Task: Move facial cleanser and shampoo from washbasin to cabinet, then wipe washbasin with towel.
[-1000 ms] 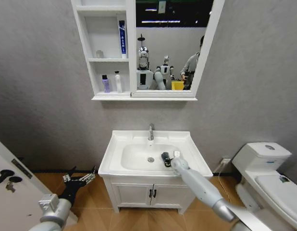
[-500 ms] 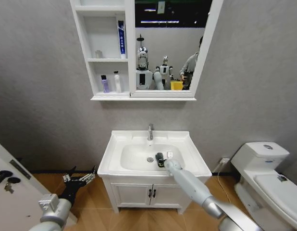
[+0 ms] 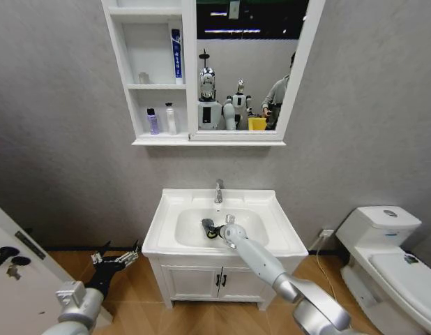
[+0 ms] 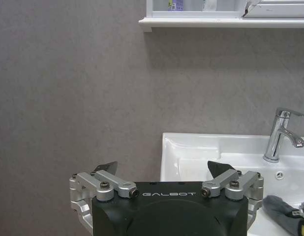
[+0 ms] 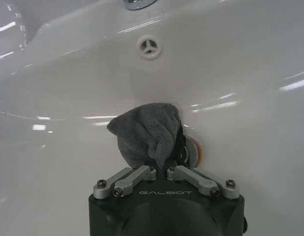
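stage: wiping | 2 bottles (image 3: 162, 120) on cabinet (image 3: 154, 73) shelf, move looks done | right gripper (image 3: 217, 230) clamps towel (image 5: 144, 133) inside washbasin (image 3: 175, 206) | left gripper (image 4: 163, 177) spread wide, empty, low beside basin

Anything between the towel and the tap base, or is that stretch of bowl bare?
Bare white bowl, apart from the overflow hole, between towel and tap in the right wrist view.
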Controlling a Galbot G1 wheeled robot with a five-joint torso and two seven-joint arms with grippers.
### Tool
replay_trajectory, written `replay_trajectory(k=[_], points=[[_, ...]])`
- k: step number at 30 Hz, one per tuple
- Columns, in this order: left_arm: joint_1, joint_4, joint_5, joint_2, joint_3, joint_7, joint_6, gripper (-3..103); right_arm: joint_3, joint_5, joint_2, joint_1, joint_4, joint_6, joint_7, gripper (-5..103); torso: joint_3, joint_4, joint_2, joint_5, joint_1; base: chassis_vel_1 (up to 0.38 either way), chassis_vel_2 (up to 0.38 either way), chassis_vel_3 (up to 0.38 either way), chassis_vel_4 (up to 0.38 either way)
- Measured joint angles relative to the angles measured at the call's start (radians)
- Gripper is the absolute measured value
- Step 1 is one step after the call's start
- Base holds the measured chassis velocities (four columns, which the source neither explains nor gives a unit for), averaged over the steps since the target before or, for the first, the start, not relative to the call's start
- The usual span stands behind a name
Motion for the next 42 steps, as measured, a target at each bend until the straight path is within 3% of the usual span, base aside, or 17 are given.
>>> replay_trajectory(k=[5,12,14,21,26,30,32,36,42], points=[[0.0,0.0,0.0,0.0,0.0,0.0,0.0,100,0.011,-0.098,-0.045,-0.013,0.005,-0.002,0.067,4,0.0,0.0004,0.0,0.0002,0.0,0.0,0.0,0.0,0.0],[0.0,0.0,0.0,0.0,0.0,0.0,0.0,100,0.002,-0.149,-0.069,-0.027,0.008,0.001,0.042,4,0.0,-0.0003,0.0,-0.0007,0.0,0.0,0.0,0.0,0.0],[0.0,0.0,0.0,0.0,0.0,0.0,0.0,100,-0.003,-0.135,-0.056,-0.023,0.001,0.001,0.028,4,0.0,-0.0011,0.0,-0.0009,0.0,0.0,0.0,0.0,0.0],[0.0,0.0,0.0,0.0,0.0,0.0,0.0,100,-0.054,-0.008,0.026,0.016,0.0,-0.014,-0.04,4,0.0,0.0004,0.0,0.0001,0.0,0.0,0.0,0.0,0.0],[0.0,0.0,0.0,0.0,0.0,0.0,0.0,100,-0.07,0.03,0.056,0.029,0.037,0.034,-0.115,4,0.0,0.0004,0.0,0.0,0.0,0.0,0.0,0.0,0.0],[0.0,0.0,0.0,0.0,0.0,0.0,0.0,100,-0.071,0.055,0.063,0.029,0.068,0.06,-0.13,4,0.0,0.0005,0.0,0.0,0.0,0.0,0.0,0.0,0.0],[0.0,0.0,0.0,0.0,0.0,0.0,0.0,100,-0.071,0.053,0.062,0.026,0.07,0.053,-0.122,4,0.0,0.0006,0.0,0.0,0.0,0.0,0.0,0.0,0.0],[0.0,0.0,0.0,0.0,0.0,0.0,0.0,100,-0.064,0.034,0.024,-0.009,0.087,-0.012,-0.034,4,0.0,0.0002,0.0,0.0001,0.0,0.0,0.0,0.0,0.0],[0.0,0.0,0.0,0.0,0.0,0.0,0.0,100,-0.016,0.035,-0.115,-0.093,0.224,-0.065,0.087,4,0.0,0.0004,0.0,0.0005,0.0,0.0,0.0,0.0,0.0]])
